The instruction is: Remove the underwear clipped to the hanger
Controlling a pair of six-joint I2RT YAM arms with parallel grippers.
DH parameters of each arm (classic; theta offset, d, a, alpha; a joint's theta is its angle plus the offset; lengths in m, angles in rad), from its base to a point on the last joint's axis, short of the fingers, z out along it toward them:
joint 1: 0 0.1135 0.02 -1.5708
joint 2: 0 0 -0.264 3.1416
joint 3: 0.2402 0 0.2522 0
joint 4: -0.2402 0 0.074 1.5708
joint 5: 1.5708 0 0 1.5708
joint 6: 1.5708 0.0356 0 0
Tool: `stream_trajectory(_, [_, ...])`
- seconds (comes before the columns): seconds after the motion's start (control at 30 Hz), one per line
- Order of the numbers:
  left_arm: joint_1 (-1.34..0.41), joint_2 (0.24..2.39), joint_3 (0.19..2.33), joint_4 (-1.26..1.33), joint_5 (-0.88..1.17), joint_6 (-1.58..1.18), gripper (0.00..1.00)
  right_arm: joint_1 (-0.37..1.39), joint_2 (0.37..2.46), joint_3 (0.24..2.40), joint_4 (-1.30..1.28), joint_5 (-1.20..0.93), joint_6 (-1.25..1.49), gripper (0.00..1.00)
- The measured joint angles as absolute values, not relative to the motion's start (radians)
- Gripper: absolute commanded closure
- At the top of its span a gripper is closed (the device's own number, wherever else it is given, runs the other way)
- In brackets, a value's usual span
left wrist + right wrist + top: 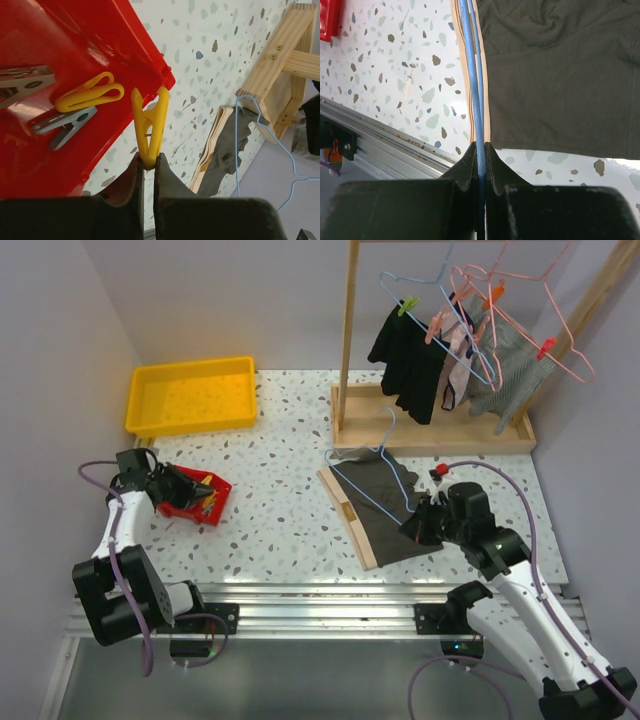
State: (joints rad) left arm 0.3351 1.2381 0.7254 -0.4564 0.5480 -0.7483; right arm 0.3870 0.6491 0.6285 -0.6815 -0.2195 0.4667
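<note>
- The right wrist view cuts off the top of the blue wire hanger (471,75). The right gripper (480,150) is clamped on its thin round wire.
- The underwear (555,75), dark grey matte fabric, lies flat on the speckled table (395,75). It has a beige waistband (349,512).
- The left gripper (148,162) pinches the tail of a glossy yellow plastic clip (149,125) at the edge of the red tray (60,40).

The top view looks down from behind over the whole worktop (290,530); the wrist views sit close, low — all three share the blue hanger (472,75).
</note>
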Motion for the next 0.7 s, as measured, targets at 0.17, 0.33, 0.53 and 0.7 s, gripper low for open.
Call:
stream_trajectory(0.17, [0.398, 1.283, 0.785, -0.516, 0.550, -0.665, 0.74, 0.387, 0.668, 0.631, -0.684, -0.220, 0.463, 1.00])
stream_trajectory(0.33, [0.418, 1.312, 0.823, -0.525, 0.543, -0.624, 0.24, 0.387, 0.689, 0.648, -0.687, -0.225, 0.454, 1.00])
stream_trajectory(0.53, [0.414, 1.297, 0.834, -0.547, 0.567, -0.625, 0.00, 0.387, 0.677, 0.685, -0.698, -0.226, 0.450, 1.00])
stream_trajectory(0.7, [0.357, 1.222, 0.834, -0.516, 0.658, -0.631, 0.00, 0.387, 0.615, 0.694, -0.695, -0.265, 0.466, 1.00])
